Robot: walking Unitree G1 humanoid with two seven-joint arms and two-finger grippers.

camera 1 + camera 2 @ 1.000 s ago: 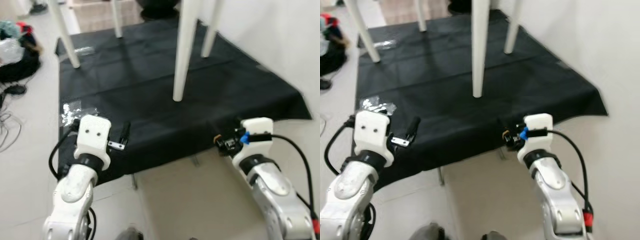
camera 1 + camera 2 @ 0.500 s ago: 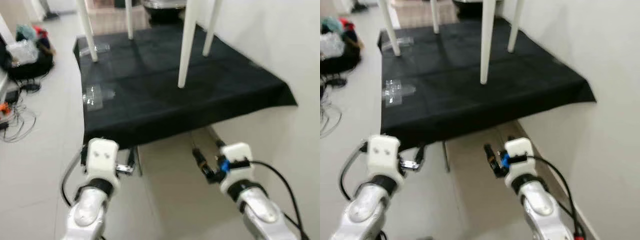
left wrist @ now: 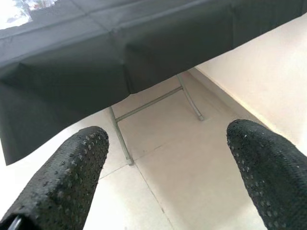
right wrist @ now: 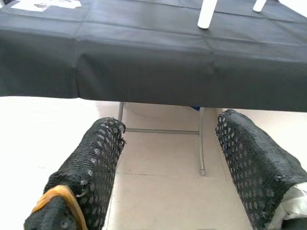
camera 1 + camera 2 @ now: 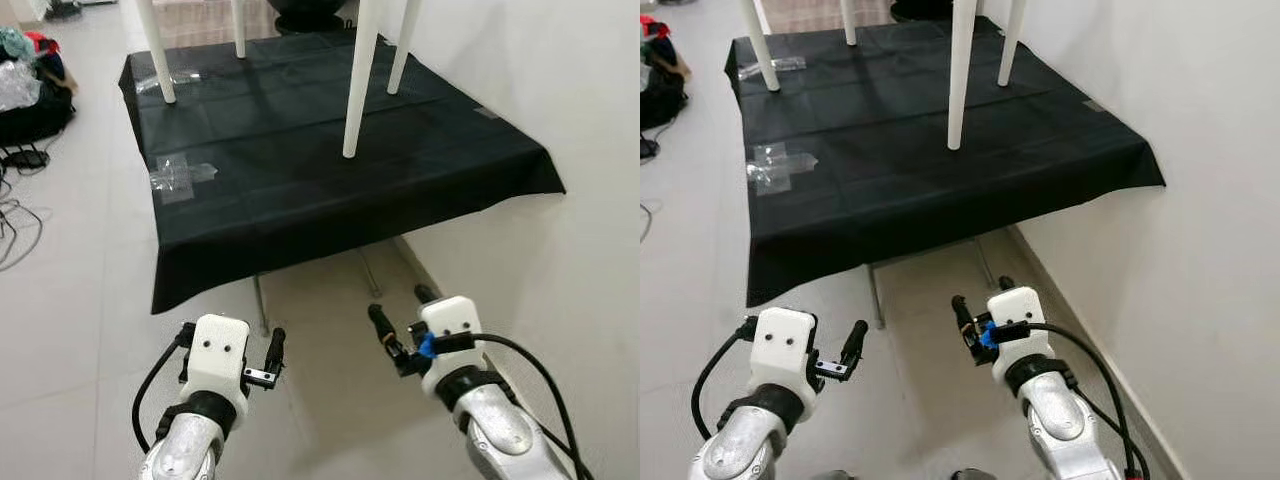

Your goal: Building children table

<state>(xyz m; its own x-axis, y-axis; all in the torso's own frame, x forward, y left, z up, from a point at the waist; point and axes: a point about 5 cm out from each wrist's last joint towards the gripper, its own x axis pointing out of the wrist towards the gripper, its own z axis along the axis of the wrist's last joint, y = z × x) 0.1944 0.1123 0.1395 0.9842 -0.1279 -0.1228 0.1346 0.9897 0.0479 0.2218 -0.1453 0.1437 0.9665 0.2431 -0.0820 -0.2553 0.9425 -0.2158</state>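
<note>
Several white table legs (image 5: 358, 80) stand upright on a table covered with a black cloth (image 5: 300, 150). Clear tape is stuck to the cloth near its left edge, and more tape is stuck beside the far left leg (image 5: 155, 55). My left gripper (image 5: 270, 355) is held high over the floor, short of the cloth's front edge. It is open and empty, as the left wrist view shows (image 3: 163, 158). My right gripper (image 5: 400, 306) hangs level with it, also open and empty (image 4: 168, 158).
A white wall (image 5: 580, 100) runs close along the right side. Thin metal table legs (image 4: 200, 143) show under the cloth's front edge. A heap of clothes, bags and cables (image 5: 25, 90) lies on the floor at the far left. Tiled floor (image 5: 90, 300) stretches on the left.
The whole view has pulled back from the table. Both grippers, earlier at the cloth's front edge, are now over the floor in front of it, still open.
</note>
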